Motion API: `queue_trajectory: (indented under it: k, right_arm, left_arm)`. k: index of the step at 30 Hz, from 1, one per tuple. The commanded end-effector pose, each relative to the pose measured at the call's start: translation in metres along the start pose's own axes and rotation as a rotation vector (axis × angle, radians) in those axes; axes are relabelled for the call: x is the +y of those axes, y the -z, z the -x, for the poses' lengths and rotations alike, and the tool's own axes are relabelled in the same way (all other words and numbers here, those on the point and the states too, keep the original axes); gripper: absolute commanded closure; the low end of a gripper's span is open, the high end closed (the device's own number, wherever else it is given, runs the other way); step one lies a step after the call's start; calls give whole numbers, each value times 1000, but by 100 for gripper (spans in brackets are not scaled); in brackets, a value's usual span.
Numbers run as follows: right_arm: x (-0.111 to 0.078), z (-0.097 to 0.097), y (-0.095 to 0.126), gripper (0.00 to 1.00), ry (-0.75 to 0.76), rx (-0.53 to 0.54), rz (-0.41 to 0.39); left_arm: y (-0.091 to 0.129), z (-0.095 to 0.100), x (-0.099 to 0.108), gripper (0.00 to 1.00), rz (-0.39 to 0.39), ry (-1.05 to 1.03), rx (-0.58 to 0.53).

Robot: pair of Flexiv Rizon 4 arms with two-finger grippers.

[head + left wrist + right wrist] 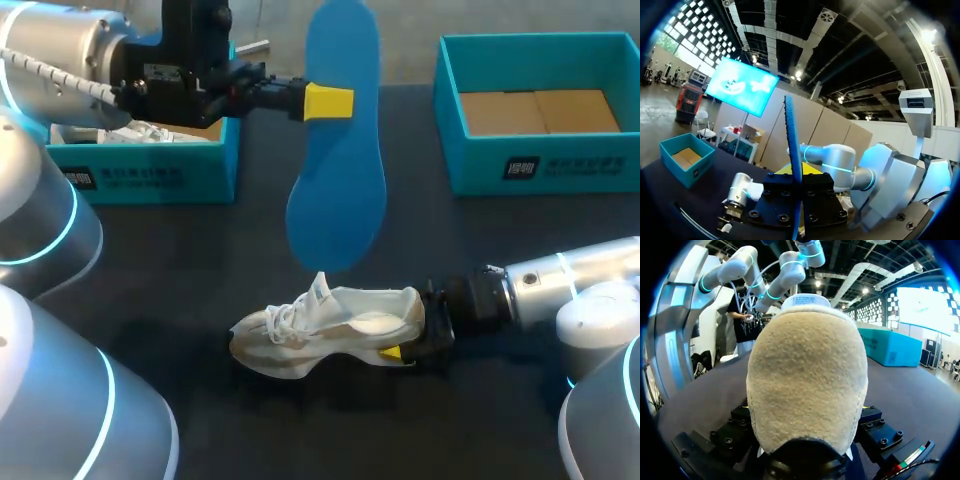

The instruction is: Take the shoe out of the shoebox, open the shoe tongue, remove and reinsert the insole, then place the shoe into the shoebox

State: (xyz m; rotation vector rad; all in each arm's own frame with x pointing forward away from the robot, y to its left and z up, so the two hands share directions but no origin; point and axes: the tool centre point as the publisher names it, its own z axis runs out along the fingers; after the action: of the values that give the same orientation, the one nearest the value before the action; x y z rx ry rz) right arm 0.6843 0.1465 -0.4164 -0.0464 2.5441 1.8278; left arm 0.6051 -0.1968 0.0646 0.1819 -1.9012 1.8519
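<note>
A blue insole (336, 150) hangs upright above the table, pinched near its upper end by my left gripper (334, 102), which is shut on it. In the left wrist view the insole (792, 145) shows edge-on between the fingers. Below it a white shoe (325, 330) rests on its sole on the dark table, toe to the left and tongue raised. My right gripper (408, 328) is at the heel, one finger on each side, shut on the shoe. The beige heel (807, 380) fills the right wrist view and hides the fingertips.
A teal shoebox (540, 165) with a bare cardboard floor stands at the back right. A second teal box (150, 178) at the back left holds another white shoe (140, 133), under my left arm.
</note>
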Motion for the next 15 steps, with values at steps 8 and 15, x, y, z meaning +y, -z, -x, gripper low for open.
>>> queue_trajectory:
  k: [8, 15]
  right_arm:
    - [1, 0, -2, 100, -1, 1, -6]
    - [4, 6, 2, 7, 37, 47, -26]
  left_arm:
    - [-1, -1, 1, 100, 0, 1, -4]
    - [-1, -1, 1, 100, 0, 1, -4]
